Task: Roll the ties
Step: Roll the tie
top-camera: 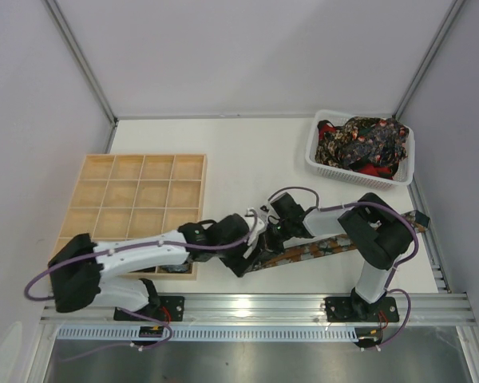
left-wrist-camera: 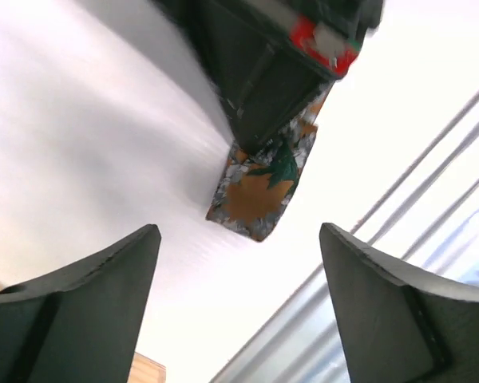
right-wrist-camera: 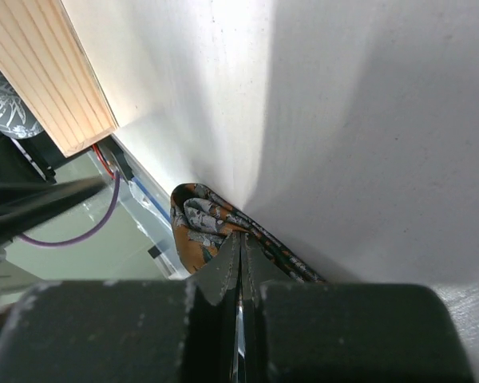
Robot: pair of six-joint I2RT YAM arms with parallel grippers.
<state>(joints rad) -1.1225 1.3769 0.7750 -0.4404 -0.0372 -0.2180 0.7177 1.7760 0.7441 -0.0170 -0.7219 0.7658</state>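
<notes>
While the left gripper (left-wrist-camera: 238, 238) is hovering, fingers (left-wrist-camera: 88, 295) wide, the tie (left-wrist-camera: 259, 187) is lying flat; the right gripper (right-wrist-camera: 239, 239) is pressing it. Its fingers are closed.

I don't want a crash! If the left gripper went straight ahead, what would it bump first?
Probably the end of the tie, pinched in the shut right gripper, though depth is hard to judge.
</notes>
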